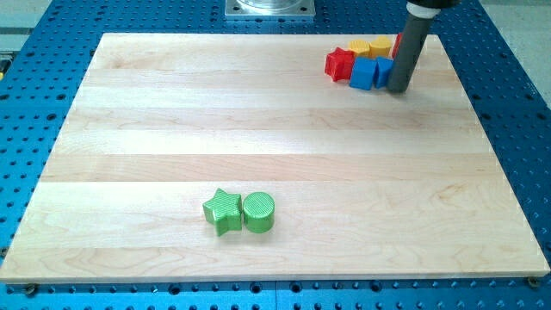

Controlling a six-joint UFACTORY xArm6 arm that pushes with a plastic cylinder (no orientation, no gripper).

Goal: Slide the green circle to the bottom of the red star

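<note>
The green circle (pixel 259 212) lies near the board's bottom middle, touching a green star (pixel 223 211) on its left. The red star (pixel 339 63) sits at the view's top right, at the left end of a cluster of blocks. My tip (pixel 399 89) rests on the board at the right side of that cluster, just right of a blue block (pixel 368 72). The tip is far from the green circle, up and to the right of it.
The cluster by the red star also holds a yellow block (pixel 377 46), another yellow block (pixel 357 46) and a red block (pixel 398 43) partly hidden by the rod. The wooden board (pixel 129 129) lies on a blue perforated table (pixel 26 103).
</note>
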